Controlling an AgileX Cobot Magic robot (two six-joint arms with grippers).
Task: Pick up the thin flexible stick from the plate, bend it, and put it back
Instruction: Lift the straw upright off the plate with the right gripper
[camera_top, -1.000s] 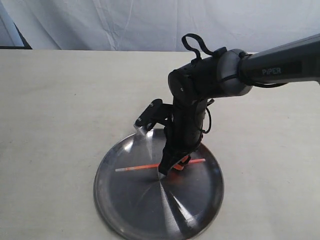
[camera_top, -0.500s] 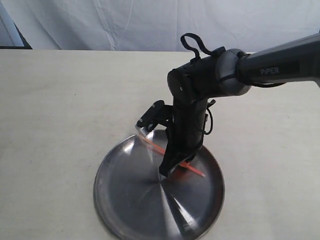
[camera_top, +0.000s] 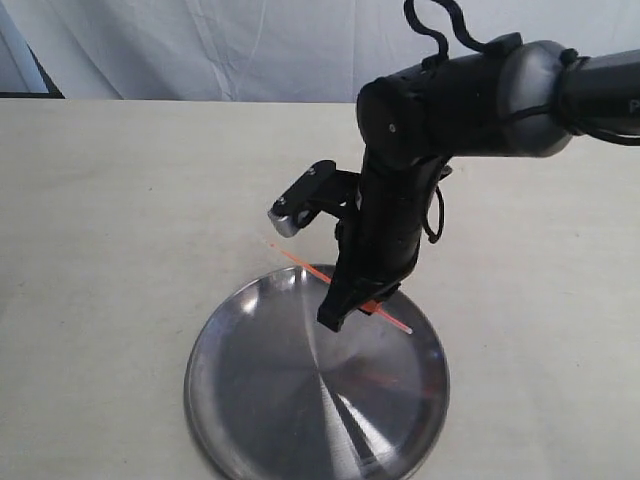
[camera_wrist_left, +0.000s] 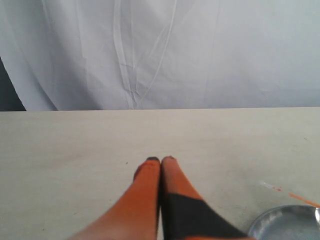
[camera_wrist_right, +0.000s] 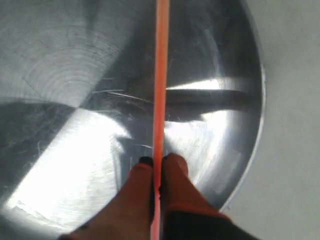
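Your right gripper (camera_wrist_right: 160, 162) is closed tight on the thin flexible stick (camera_wrist_right: 161, 75), with the orange fingers (camera_wrist_right: 175, 165) pressed on either side of it and no gap between them beyond the rod itself. The stick runs straight out ahead of the fingertips across the plate (camera_wrist_right: 65, 70), and a dark shadow lies on the metal beside it. In the exterior view the right gripper (camera_top: 345, 312) comes down steeply over the far half of the plate (camera_top: 205, 400), and the stick (camera_top: 300, 265) slants through it. One end reaches out past the far rim and the other points down toward the right of the plate. You cannot tell whether that lower end touches the metal. The arm's black wrist (camera_top: 395, 215) hides the middle of the stick and part of the rim behind it, and a black bracket with a grey end (camera_top: 300, 203) juts out beside it. Your left gripper (camera_wrist_left: 160, 159) hangs over the bare pale surface (camera_wrist_left: 60, 150) with its fingers pressed together on nothing, well apart from the plate (camera_wrist_left: 280, 222). From there the stick's whitish end (camera_wrist_left: 270, 186) shows just beyond the rim. A white cloth (camera_wrist_left: 150, 50) hangs behind the surface.
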